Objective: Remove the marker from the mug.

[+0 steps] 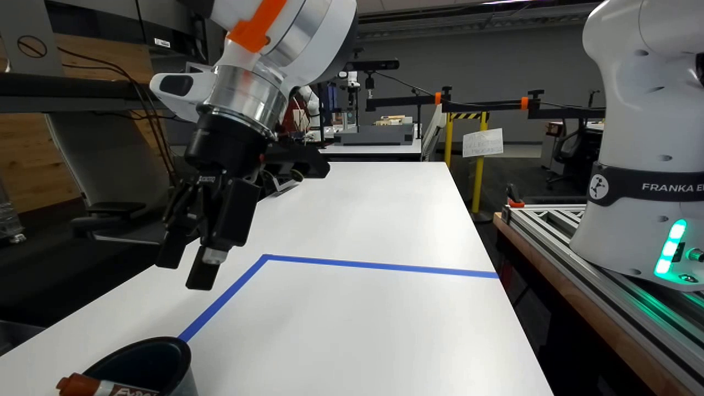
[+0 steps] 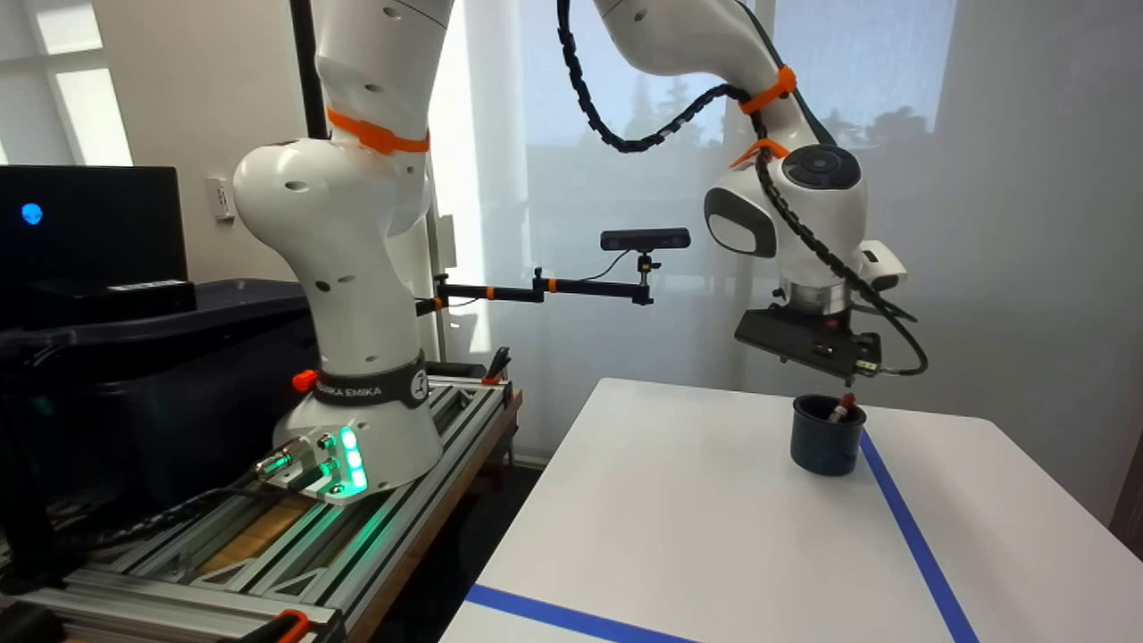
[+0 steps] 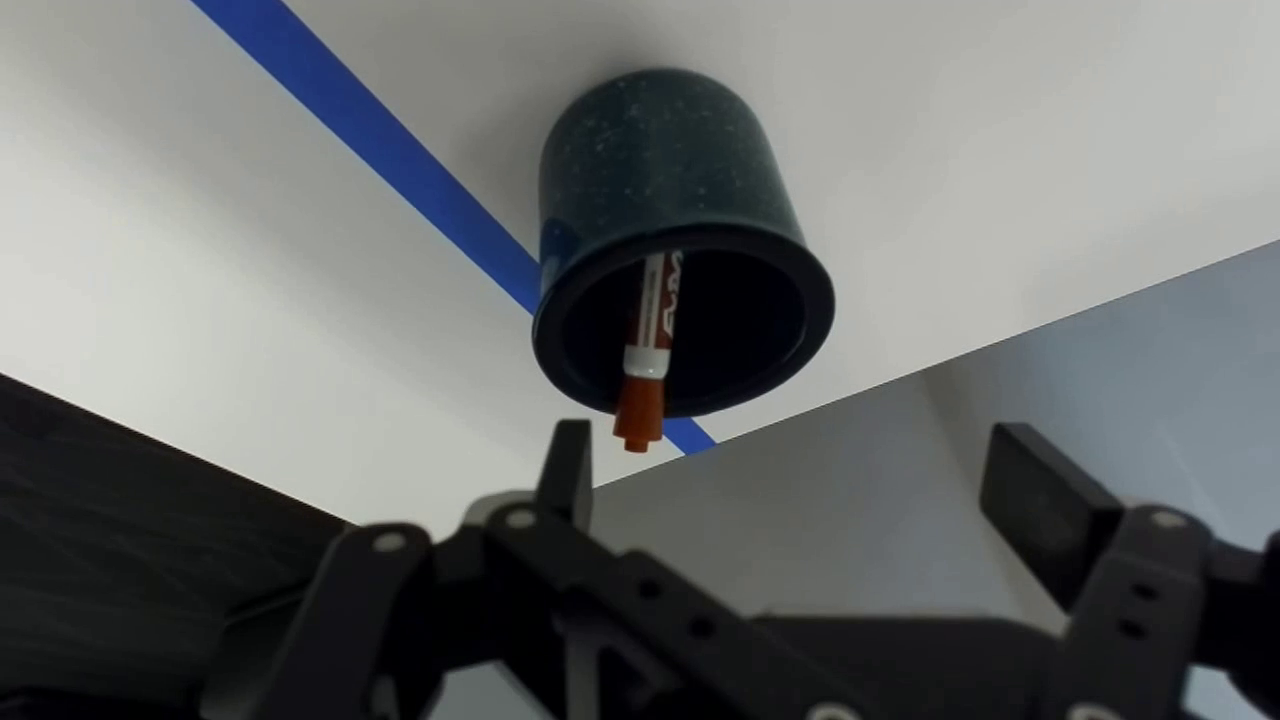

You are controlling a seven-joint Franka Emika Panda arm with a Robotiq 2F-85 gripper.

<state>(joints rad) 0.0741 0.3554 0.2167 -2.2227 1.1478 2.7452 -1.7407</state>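
The marker [image 3: 650, 335] leans inside the mug [image 3: 665, 160], its orange-brown cap [image 3: 640, 405] jutting past the rim [image 3: 820, 300] and a white band [image 3: 646, 361] just behind the cap; the far end is hidden within. The mug, dark and speckled, stands upright on the white surface [image 2: 714, 500], just beside a strip of blue tape [image 3: 394, 150]. The hand [image 3: 790, 465] hangs higher than the mug, tilted, and in the wrist view its two fingers [image 3: 1050, 510] are spread wide, the cap showing near one fingertip. How near is hard to judge, since a black housing [image 2: 799, 339] by the hand hides most of the fingers in an exterior view. In both exterior views the white arm [image 2: 366, 259] wears orange bands [image 2: 379, 134], and green lights [image 2: 353, 460] glow on its base [image 2: 393, 446]. A slim black camera [image 2: 645, 239] sits on a jointed bracket [image 2: 598, 288], well apart from the mug. Near the base, in an exterior view, rises a black panel [image 2: 112, 223] bearing a small blue badge [image 2: 32, 213].
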